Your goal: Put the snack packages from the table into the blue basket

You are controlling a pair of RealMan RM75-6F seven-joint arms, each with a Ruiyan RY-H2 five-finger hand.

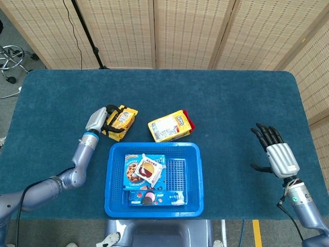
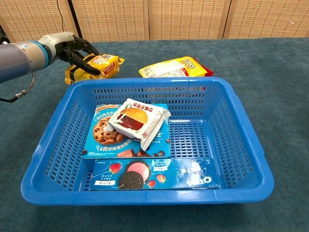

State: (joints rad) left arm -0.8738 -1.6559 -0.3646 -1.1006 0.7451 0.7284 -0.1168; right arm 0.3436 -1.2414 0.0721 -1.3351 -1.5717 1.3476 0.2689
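My left hand (image 1: 99, 120) (image 2: 72, 50) grips a small yellow-orange snack pack (image 1: 121, 120) (image 2: 99, 65), lifted just off the table left of the basket's far corner. A yellow cookie bag (image 1: 168, 125) (image 2: 172, 66) with a red right end lies on the table behind the blue basket (image 1: 196, 175) (image 2: 239, 140). Inside the basket lie a blue cookie box (image 2: 99, 133), a white burger-print pack (image 2: 137, 121) on top of it, and a blue sandwich-cookie box (image 2: 154, 180) at the front. My right hand (image 1: 277, 154) hovers open far to the right, holding nothing.
The dark teal table (image 1: 216, 103) is bounded by woven screens (image 1: 180, 31) at the back. A stool base (image 1: 13, 56) and a stand pole (image 1: 87, 33) stand off the table's far left corner.
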